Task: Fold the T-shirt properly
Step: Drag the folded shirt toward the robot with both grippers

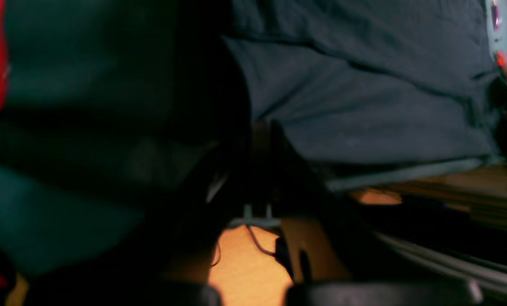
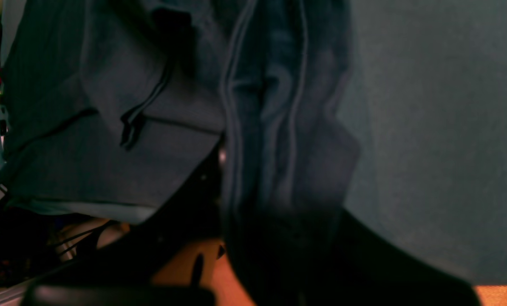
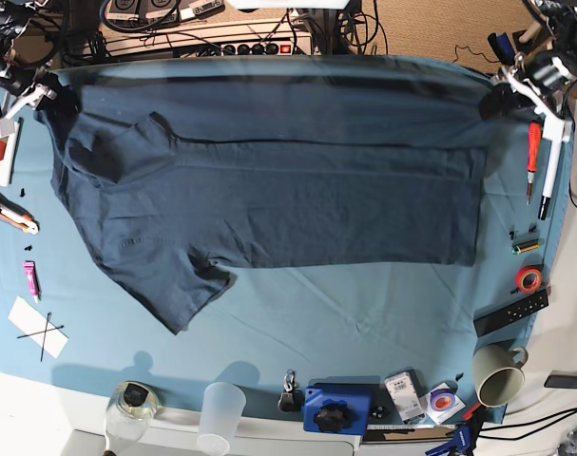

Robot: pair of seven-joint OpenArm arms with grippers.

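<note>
Worktop (image 3: 364, 323) under teal cloth | T-shirt (image 3: 298, 199) spread across the far half, far edge lifted at 2 corners | left end effector (image 3: 500, 95) clenched on the hem corner | right end effector (image 3: 43, 95) clenched on the shoulder corner | mug (image 3: 497, 375) near edge

Along your near edge sit a mug (image 3: 498, 384), a clear cup (image 3: 221, 415) and a blue block (image 3: 337, 408). A red-handled screwdriver (image 3: 532, 160) lies beside a white pen (image 3: 548, 174).
</note>
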